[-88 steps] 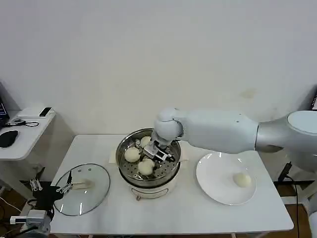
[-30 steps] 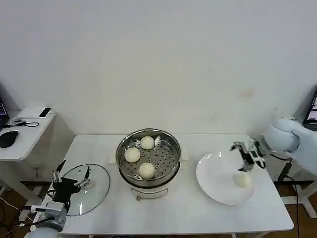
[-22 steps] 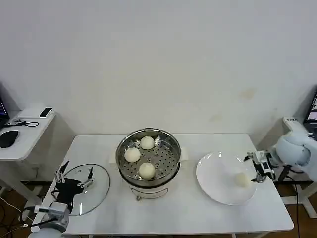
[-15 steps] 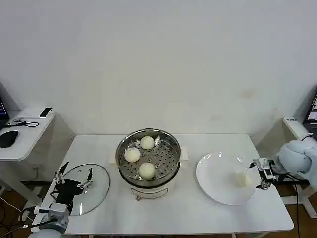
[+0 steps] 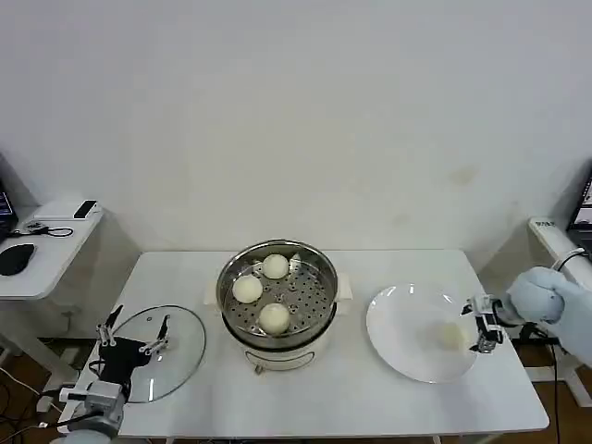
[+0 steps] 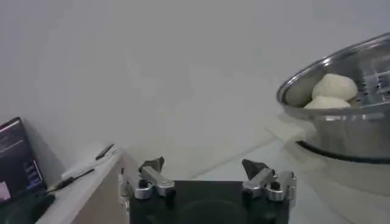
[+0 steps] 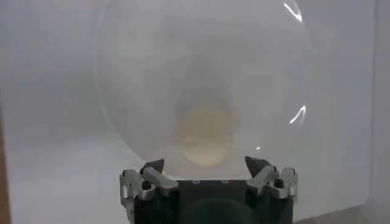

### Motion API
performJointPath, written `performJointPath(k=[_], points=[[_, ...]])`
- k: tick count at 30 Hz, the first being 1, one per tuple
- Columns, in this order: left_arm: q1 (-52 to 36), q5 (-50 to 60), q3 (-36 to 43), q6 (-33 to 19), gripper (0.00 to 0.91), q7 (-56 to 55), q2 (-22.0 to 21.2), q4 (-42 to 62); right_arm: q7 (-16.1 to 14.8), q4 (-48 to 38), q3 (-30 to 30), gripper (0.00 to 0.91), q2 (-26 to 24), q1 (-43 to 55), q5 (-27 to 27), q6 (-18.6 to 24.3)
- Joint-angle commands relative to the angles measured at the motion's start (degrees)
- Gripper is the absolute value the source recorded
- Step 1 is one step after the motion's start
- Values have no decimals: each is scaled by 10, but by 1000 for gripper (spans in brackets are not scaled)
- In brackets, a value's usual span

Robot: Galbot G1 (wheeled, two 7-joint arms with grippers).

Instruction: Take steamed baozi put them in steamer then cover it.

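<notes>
On the smooth white rectangular table (image 5: 324, 398) stands the round, shiny stainless-steel steamer (image 5: 277, 301) with its perforated tray, flanked by a flat, glossy round white plate (image 5: 407, 356) on the robot's right and the round clear glass cover (image 5: 176, 361) with a metal rim on its left, lying flat on the tabletop. Four smooth, round cream-white steamed baozi are in view: three (image 5: 274, 317) sit on the steamer's tray, and one (image 5: 448, 336) lies on the plate. The right gripper (image 5: 481, 326) hangs at the plate's outer edge just beside that single bun, fingers spread and empty, while the left gripper (image 5: 132, 335) hovers over the cover's near-left rim, its fingers likewise spread and holding nothing.
</notes>
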Motion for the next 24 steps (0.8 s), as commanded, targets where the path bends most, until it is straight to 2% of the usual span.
performJointPath(k=[1,7,9,24], points=[[1,0,-2,0,907,0,-1,3,-2,-45,34,907,41,-33,-10,1],[0,0,-1,0,907,0,-2,4,-7,-49,27,897,47,-32,-15,-5],[0,0,-1,0,907,0,-2,4,-7,-50,23,826,49,-30,-15,-6],[2,0,-2,-1,907,0,-4,3,-10,-47,15,665,48,-24,-17,-14]])
